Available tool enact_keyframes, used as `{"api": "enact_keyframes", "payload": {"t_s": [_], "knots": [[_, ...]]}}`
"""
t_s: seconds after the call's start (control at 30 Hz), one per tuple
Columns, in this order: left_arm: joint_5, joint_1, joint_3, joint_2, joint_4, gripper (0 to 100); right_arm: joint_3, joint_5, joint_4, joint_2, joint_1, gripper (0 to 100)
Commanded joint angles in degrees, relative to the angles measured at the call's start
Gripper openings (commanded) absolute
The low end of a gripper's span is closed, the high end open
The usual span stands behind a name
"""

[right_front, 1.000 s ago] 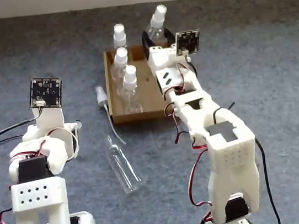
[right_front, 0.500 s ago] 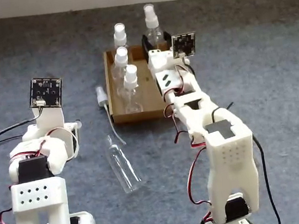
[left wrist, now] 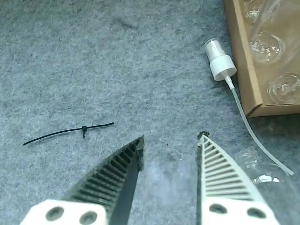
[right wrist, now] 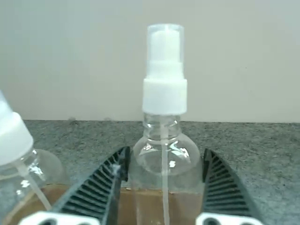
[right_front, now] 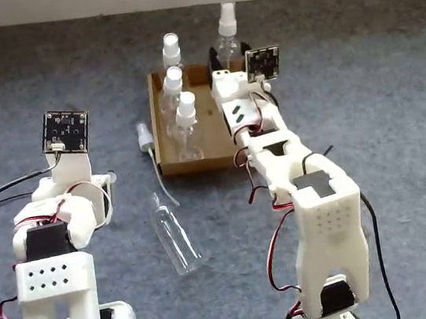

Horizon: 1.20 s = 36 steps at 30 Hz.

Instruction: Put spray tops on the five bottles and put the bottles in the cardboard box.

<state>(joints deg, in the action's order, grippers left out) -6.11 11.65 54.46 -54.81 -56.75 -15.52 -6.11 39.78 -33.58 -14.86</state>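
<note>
— What does the right gripper (right wrist: 164, 157) have?

— It is opening around the capped bottle (right wrist: 163, 140) at its rounded shoulder, with one ribbed black jaw to each side. The bottle is clear plastic and upright. It has a white spray top under a see-through cap, and a thin tube runs down inside. In the high view it stands in the upper middle of the frame, at the far right corner of the cardboard box (right_front: 160, 139). I cannot tell whether its base rests on the box floor.

— And the others?

— Another three bottles (right_front: 186, 123) of the same kind, all topped, stand in a row along the box's left side. That makes four. The fifth, the bare bottle (right_front: 175, 238), lies on its side below the box, without a top. One loose spray top (left wrist: 219, 63) lies just left of the box wall, its tube trailing toward the bare bottle.

— The left gripper (left wrist: 169, 143)?

— About half open, holding nothing, above the grey, nubby carpet (left wrist: 93, 56). One black cable tie (left wrist: 70, 131) lies in the lower left of its view.
</note>
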Motion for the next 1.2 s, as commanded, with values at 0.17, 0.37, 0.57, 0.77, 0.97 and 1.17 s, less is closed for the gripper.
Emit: {"api": "enact_keyframes", "payload": {"t_s": [0.17,0.37,0.57,0.77,0.97,1.17], "knots": [[-0.62,0.48,-0.57,-1.19,1.14,17,3.3,0.88,-2.07,3.21,1.19,22.1],[-0.62,0.48,-0.66,-1.19,1.14,17,3.3,0.88,-8.4,5.76,0.92,30.3],[-0.62,0.48,-0.66,-1.19,1.14,17,3.47,0.88,-8.75,5.93,0.92,30.5],[-0.62,0.48,-0.66,-1.19,1.14,17,4.18,3.08,-14.73,6.11,1.1,30.5],[-0.62,0.48,-0.66,-1.19,1.14,17,6.55,3.16,-15.16,6.02,1.19,30.5],[-0.62,0.48,-0.66,-1.19,1.14,17,6.64,3.16,-15.25,6.2,1.19,30.5]]}}
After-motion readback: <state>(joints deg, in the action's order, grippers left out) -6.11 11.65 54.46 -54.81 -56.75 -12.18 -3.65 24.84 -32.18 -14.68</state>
